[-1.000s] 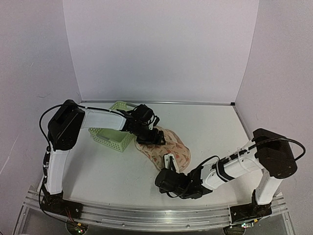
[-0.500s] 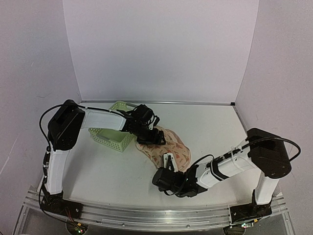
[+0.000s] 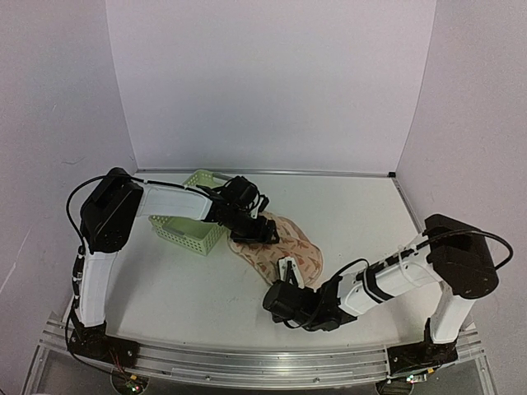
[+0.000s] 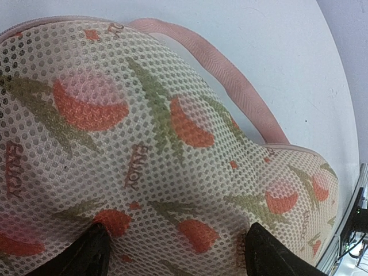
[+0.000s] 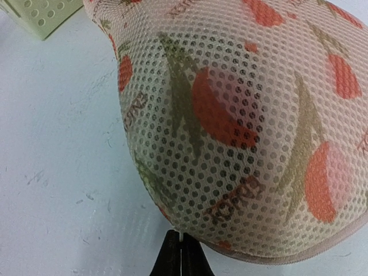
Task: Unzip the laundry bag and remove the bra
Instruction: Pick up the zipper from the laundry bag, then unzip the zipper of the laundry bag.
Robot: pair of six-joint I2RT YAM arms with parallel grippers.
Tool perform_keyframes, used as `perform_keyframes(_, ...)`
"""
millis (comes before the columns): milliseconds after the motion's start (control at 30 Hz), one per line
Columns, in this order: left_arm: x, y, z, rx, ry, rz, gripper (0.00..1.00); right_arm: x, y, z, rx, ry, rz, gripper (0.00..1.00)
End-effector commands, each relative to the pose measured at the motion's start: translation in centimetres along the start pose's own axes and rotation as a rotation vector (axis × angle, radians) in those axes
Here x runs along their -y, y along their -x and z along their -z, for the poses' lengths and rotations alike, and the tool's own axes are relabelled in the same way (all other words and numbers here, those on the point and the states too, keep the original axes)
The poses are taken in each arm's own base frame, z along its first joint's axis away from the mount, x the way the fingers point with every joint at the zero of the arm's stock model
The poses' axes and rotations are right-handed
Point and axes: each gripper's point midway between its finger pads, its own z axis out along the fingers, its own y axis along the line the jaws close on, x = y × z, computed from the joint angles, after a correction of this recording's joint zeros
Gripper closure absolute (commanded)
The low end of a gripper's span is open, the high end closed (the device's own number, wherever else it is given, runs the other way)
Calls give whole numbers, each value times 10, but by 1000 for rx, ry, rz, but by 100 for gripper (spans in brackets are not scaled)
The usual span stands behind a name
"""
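I am on the unzipping step, and the laundry bag [image 3: 292,247] looks closed: it lies domed and full in the middle of the white table [image 3: 362,222], its far-left end just beside the green basket [image 3: 183,222]. I cannot see the bra, so I judge it is inside. My right gripper [image 5: 181,250] has its fingertips pinched together right at the bag's near rim, by the pale edge trim. A thin pale sliver shows at their tips, but I cannot tell whether that is the zipper pull or whether I hold anything. My left gripper [image 3: 257,233] sits over the bag's far end with its fingers [image 4: 92,253] spread wide on the mesh, clamping nothing. Next I would need a sure pinch on the pull, then a draw along the rim while the left side pins the cloth. The tabletop is smooth and bare around the bag, with plain white walls behind it and at both sides.
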Motion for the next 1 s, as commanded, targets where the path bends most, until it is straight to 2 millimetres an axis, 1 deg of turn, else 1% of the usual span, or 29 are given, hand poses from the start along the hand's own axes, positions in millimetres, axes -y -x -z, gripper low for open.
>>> perform_keyframes(0, -21, -38, -10, -122, 49, 49, 19, 2, 7, 19, -11, 65, 22, 100)
perform_keyframes(133, -19, -36, -9, -118, 44, 46, 19, 9, -7, 25, -60, 95, 58, 100)
perform_keyframes(367, -18, -35, -11, -117, 42, 41, 19, 17, -20, 38, -118, 141, 117, 100)
perform_keyframes(500, -18, -35, -11, -118, 40, 38, 19, 30, -26, 43, -138, 122, 133, 100)
perform_keyframes(767, -16, -39, -11, -131, 24, 3, 19, 50, -27, 50, -148, 94, 166, 100)
perform_keyframes(967, 3, -39, -8, -133, -28, -93, 19, 49, -20, 48, -183, 138, 225, 100)
